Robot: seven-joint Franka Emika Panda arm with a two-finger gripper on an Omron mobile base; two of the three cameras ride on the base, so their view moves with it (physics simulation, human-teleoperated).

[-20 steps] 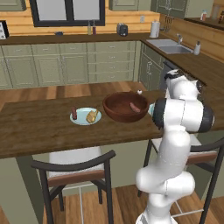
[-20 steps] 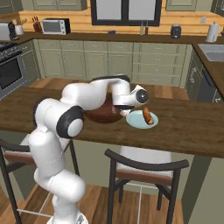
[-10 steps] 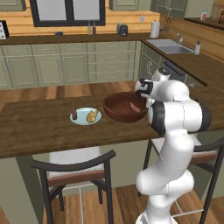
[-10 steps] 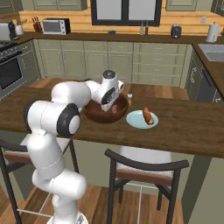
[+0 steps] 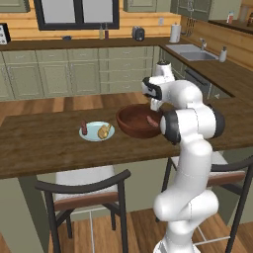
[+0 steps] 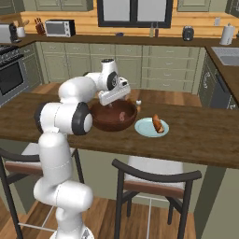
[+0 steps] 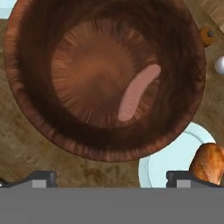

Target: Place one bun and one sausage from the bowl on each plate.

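my gripper [image 7: 112,178] hangs over the bowl [image 7: 30,94] with its fingers [image 7: 40,178] spread wide apart and nothing between them; the two dark tips sit at either side of the hand view, clear of the near rim. inside the bowl a single pale pink sausage [image 7: 138,92] lies on the inner slope, slanted, touching no wall edge, with open wood all around it. just past the rim a pale blue plate [image 7: 171,157] carries a browned bun [image 7: 209,162]; plate and bowl look very close there, and i cannot tell whether they touch. a small orange-brown object [image 7: 207,36] and a white rounded one [image 7: 219,65] lie on the counter just beyond the bowl's far side; what they are is too cropped to tell.

from the left base view, my hand [image 5: 155,94] is above the bowl [image 5: 129,118], at its far right part, and the sausage [image 5: 152,121] shows near my forearm. to the bowl's left, a plate [image 5: 92,135] holds a bun [image 5: 104,131] and a dark sausage [image 5: 84,128]; the plate sits just beside the bowl.

from the right base view, the gripper [image 6: 113,96] is over the bowl [image 6: 109,122], and the plate [image 6: 145,129] to its right holds a bun [image 6: 157,124]. bare wooden counter [image 6: 205,135] extends well beyond that plate to the counter edge
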